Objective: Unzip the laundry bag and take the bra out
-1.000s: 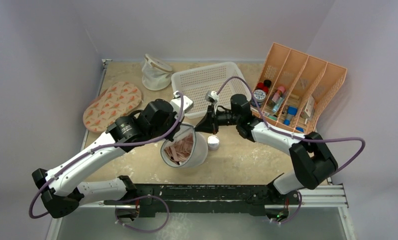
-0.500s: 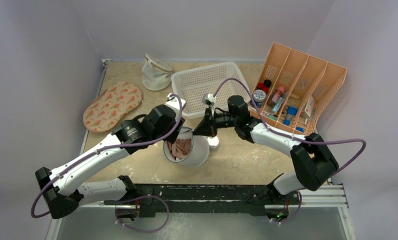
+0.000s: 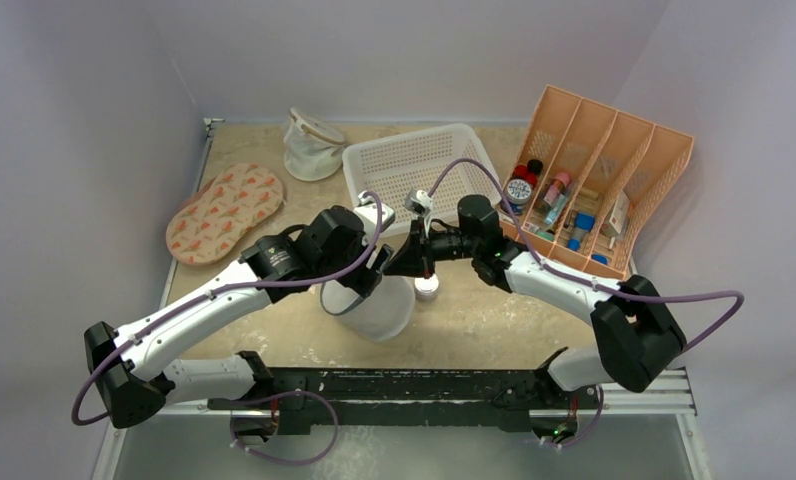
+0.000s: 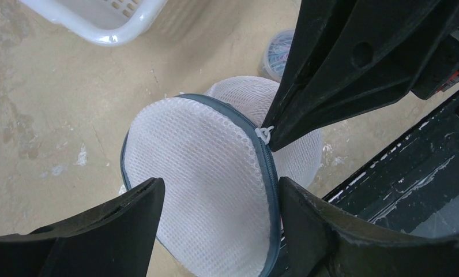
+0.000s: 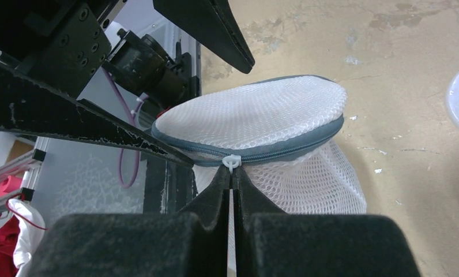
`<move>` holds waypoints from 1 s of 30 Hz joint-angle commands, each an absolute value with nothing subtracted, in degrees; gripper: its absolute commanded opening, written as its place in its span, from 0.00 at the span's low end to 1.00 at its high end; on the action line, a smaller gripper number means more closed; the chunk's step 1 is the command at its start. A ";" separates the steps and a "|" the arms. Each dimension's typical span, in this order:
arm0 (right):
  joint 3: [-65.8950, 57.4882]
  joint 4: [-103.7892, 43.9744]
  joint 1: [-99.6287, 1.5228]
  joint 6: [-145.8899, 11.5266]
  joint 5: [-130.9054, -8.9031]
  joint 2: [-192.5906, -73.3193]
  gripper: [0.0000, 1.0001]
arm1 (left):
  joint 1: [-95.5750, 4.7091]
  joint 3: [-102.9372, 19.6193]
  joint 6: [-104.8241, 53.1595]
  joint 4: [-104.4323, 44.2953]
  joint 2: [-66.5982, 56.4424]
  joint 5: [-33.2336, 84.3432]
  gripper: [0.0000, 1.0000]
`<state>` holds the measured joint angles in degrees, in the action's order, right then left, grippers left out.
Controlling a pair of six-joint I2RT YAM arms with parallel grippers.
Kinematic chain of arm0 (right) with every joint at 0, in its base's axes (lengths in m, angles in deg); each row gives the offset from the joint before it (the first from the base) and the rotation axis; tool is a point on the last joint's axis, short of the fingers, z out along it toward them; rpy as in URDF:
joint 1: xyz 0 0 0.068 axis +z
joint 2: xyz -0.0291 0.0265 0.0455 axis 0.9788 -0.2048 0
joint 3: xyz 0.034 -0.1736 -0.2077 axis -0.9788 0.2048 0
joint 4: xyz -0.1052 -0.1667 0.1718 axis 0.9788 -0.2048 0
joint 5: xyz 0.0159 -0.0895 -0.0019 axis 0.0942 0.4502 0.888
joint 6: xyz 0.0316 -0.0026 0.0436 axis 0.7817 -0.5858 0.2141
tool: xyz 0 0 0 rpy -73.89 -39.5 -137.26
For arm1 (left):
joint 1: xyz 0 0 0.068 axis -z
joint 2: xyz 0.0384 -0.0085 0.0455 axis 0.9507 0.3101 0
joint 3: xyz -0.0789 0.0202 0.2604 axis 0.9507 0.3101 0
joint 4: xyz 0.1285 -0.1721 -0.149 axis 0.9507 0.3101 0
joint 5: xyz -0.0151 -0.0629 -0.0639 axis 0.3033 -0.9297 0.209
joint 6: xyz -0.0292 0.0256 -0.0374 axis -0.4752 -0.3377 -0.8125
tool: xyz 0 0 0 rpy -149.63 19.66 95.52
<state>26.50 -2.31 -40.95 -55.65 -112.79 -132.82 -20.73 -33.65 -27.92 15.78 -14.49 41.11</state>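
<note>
The laundry bag (image 3: 382, 308) stands mid-table, a white mesh drum whose round lid (image 4: 198, 167) with grey-blue zipper rim (image 5: 262, 151) lies down over its mouth. My left gripper (image 4: 219, 183) is open and straddles the lid; its right finger (image 4: 313, 225) touches the rim and the left one stands apart. My right gripper (image 5: 232, 172) is shut on the white zipper pull (image 5: 232, 162) at the rim's right side. That pull (image 4: 264, 134) also shows at the right fingers' tip in the left wrist view. The bra is hidden under the lid.
A small round jar (image 3: 427, 289) sits right beside the bag. Behind are a white slotted basket (image 3: 404, 160), a peach organizer (image 3: 614, 165) with small bottles, a white mesh pouch with tan rim (image 3: 311, 145) and a patterned oval pad (image 3: 224, 212).
My left gripper has opened and moved lower over the bag. The lid has dropped over the mouth, covering the pink bra that showed inside. The right gripper stays shut on the pull.
</note>
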 commanded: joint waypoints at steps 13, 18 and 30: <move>27.20 1.01 -40.69 -54.21 -113.57 -131.37 0.00 | -20.20 -35.41 -27.35 15.62 -15.90 42.23 0.28; 26.24 -0.75 -40.92 -55.91 -112.84 -132.63 0.00 | -20.16 -36.83 -27.35 17.97 -17.05 42.34 0.10; 21.11 -7.16 -44.51 -64.82 -114.02 -137.88 0.00 | -20.18 -40.68 -26.54 26.34 -19.59 37.79 0.00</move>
<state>24.62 -4.93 -43.29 -59.58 -112.85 -135.99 -20.10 -38.35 -27.14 22.89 -17.72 41.17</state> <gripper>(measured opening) 0.006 0.015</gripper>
